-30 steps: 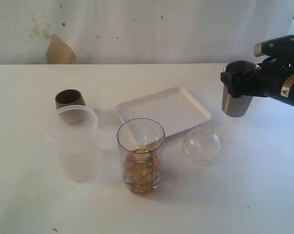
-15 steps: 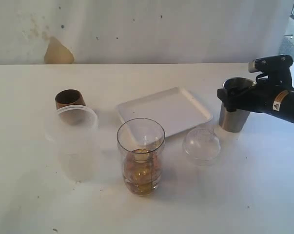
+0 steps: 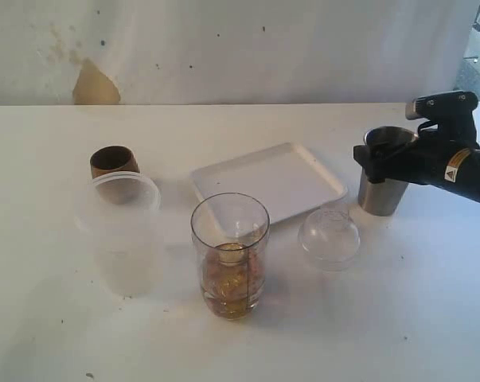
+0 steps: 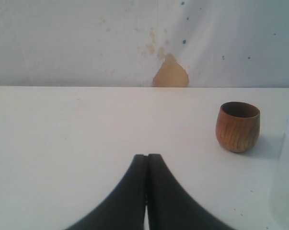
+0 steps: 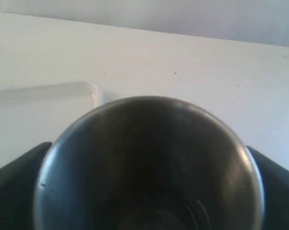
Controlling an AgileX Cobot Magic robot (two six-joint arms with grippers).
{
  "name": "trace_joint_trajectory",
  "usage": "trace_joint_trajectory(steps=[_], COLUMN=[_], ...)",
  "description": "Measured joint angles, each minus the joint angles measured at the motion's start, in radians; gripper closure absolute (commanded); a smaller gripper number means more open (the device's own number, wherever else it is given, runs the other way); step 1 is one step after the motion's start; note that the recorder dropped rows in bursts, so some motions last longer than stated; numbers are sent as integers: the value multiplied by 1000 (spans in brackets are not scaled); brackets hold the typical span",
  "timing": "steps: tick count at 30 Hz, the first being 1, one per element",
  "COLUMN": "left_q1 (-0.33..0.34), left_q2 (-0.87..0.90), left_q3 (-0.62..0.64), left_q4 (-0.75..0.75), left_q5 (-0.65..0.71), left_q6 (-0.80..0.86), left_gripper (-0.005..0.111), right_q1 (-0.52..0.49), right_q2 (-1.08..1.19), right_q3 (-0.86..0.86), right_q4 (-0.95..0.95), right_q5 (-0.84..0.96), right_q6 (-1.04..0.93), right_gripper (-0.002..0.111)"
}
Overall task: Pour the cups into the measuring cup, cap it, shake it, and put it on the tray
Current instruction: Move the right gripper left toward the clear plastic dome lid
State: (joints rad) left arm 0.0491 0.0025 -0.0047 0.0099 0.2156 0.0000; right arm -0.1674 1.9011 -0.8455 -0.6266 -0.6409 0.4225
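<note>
The steel tumbler [image 3: 380, 197] has come down since a second ago, when the right gripper [image 3: 385, 155] was holding it clear of the counter [image 3: 431, 318]. It is now standing upright on the counter at the right of the exterior view, just right of the tray [image 3: 263, 179]. The right fingers [image 5: 15, 191] are flanking the tumbler's upper wall, one on each side and spread wide; whether they are pressing it cannot be told. The left gripper [image 4: 146, 191] is held well above the counter with its fingers pressed together, and the wooden cup [image 4: 237, 127] is sitting well apart from them. The measuring cup [image 3: 230, 255] is standing at lower centre, below the tray.
</note>
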Motion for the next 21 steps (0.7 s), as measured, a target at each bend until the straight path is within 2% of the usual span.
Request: trace_joint_trajectory(steps=[2,14,21], left_q1=[0,0,0], left_q2=[0,0,0], left_q3=[0,0,0], left_q4=[0,0,0], left_q5=[0,0,0], left_q6=[0,0,0], left_gripper=[107,107,107], right_q1=[0,0,0], right_q2=[0,-2,-117], right_q3=[0,0,0], right_q4=[0,0,-2], right_q5=[0,0,38], right_q6=[-15,-33,-5], right_gripper=[3,3,3])
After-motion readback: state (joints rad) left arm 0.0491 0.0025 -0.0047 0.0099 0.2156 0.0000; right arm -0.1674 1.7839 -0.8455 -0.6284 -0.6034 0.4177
